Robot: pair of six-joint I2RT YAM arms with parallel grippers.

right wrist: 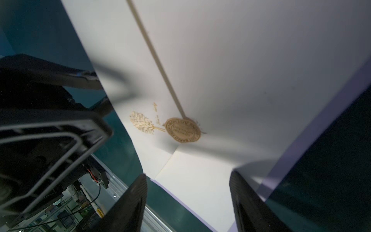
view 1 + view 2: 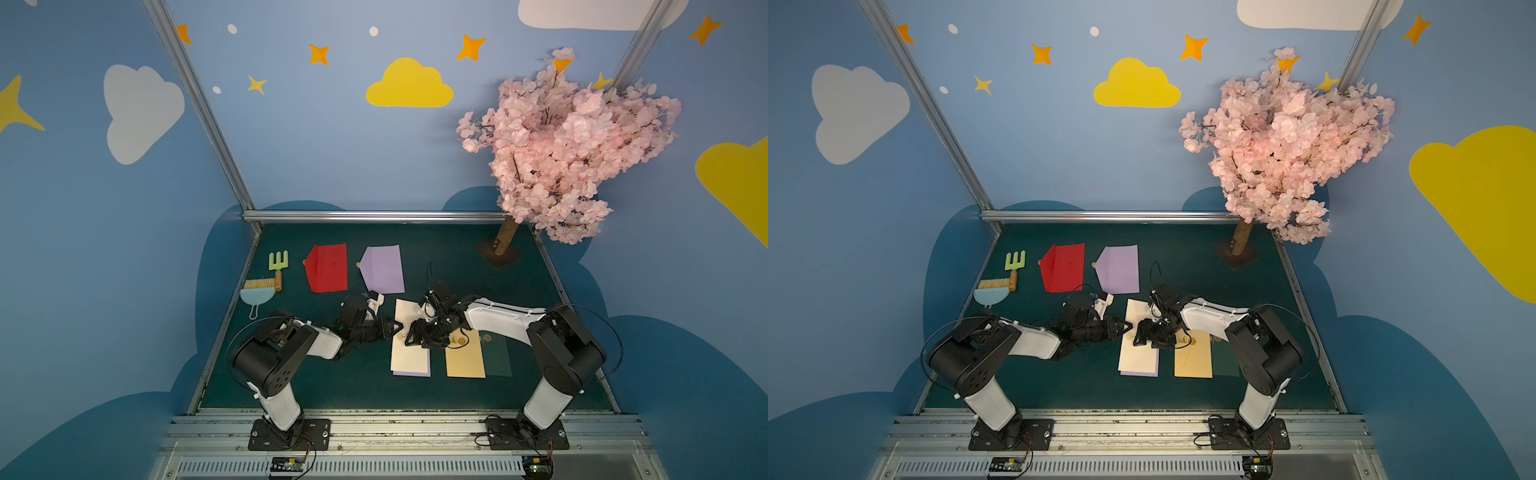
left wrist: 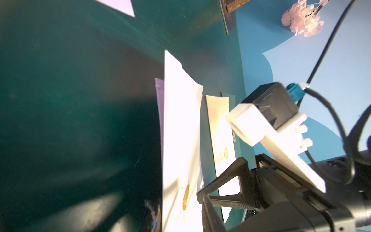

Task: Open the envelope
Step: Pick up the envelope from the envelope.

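Envelope [image 2: 409,357]: cream matte paper, rectangular, round gold seal [image 1: 183,130], atop lilac sheet [image 2: 411,374], surface [image 2: 353,386] centre. Left tool [image 2: 397,328] narrowly parted at its edge; right tool [image 2: 417,341] spread wide above.

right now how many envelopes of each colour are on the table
red envelope: 1
lilac: 2, the back lilac envelope and the lilac envelope under the cream one
cream envelope: 1
tan envelope: 1
dark green envelope: 1
total: 6
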